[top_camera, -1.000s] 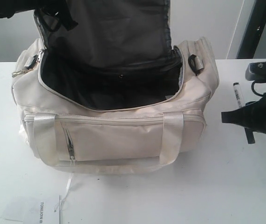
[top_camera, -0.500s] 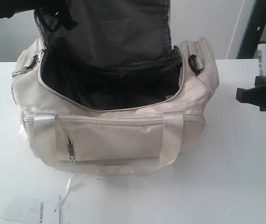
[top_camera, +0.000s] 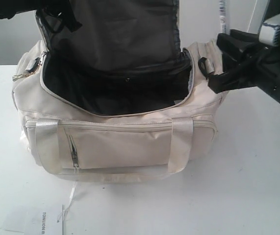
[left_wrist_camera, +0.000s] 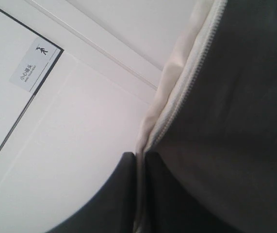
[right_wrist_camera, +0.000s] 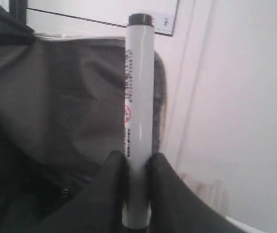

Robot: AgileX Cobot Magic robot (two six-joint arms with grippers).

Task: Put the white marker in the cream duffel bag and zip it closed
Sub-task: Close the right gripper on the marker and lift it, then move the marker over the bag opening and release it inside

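Right pincer (right_wrist_camera: 138, 162) is pinching the white marker (right_wrist_camera: 139, 87) around its middle, barrel sticking straight up. That's in the upper right of the exterior shot, just above the right end of the cream duffel bag (top_camera: 130, 142). The bag sits wide open mid-frame on the white desk (top_camera: 257, 171). Left pincer (left_wrist_camera: 139, 165) is clamped on the bag's zipper edge, with the flap standing up top center.

White table (top_camera: 257, 186), pale wall (top_camera: 201, 22), small wall sign (left_wrist_camera: 34, 65)
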